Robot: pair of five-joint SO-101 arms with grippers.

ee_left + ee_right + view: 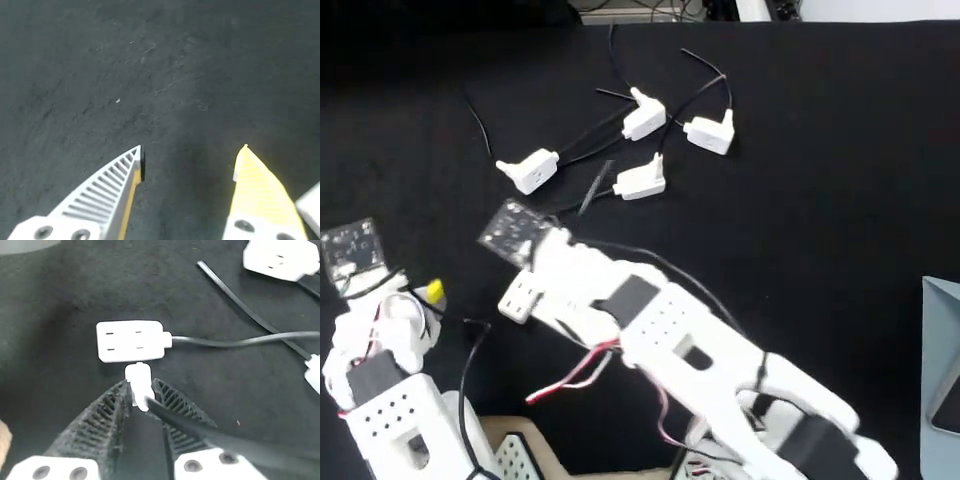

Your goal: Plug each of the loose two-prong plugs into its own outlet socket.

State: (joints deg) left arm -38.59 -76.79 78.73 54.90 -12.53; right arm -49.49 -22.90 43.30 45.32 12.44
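We locate the plug (138, 381) in the right tool (141, 395), whose dark ribbed fingers (100, 425) are pressed onto its small white body from both sides. Its black cord (225, 437) trails back over one finger, so the cord stays clear of the working end. We judge that this sideways pinch leaves the leading end of the plug free for insertion; the prongs themselves are hidden from us. Just beyond the plug lies the outlet socket (131, 341), flat on the surface (840, 200) with its slotted face turned upward and its socket lead (235, 342) running off to one side. The plug sits close against the near edge of the outlet socket, not over the slots, and we cannot tell whether the two touch. Because the slots face upward, we expect that the plug must be carried over them and its prongs aimed downward before pressing. Further out, another socket (280, 257) and a loose cable (235, 300) lie apart from the working pair, which leaves the approach open. The right arm (670, 330) stretches across the surface toward the group of white sockets (642, 178). The left tool (192, 150) hangs over bare surface with its white and yellow fingers spread, holding nothing. It is well to the side, where we judge it cannot foul the cords.
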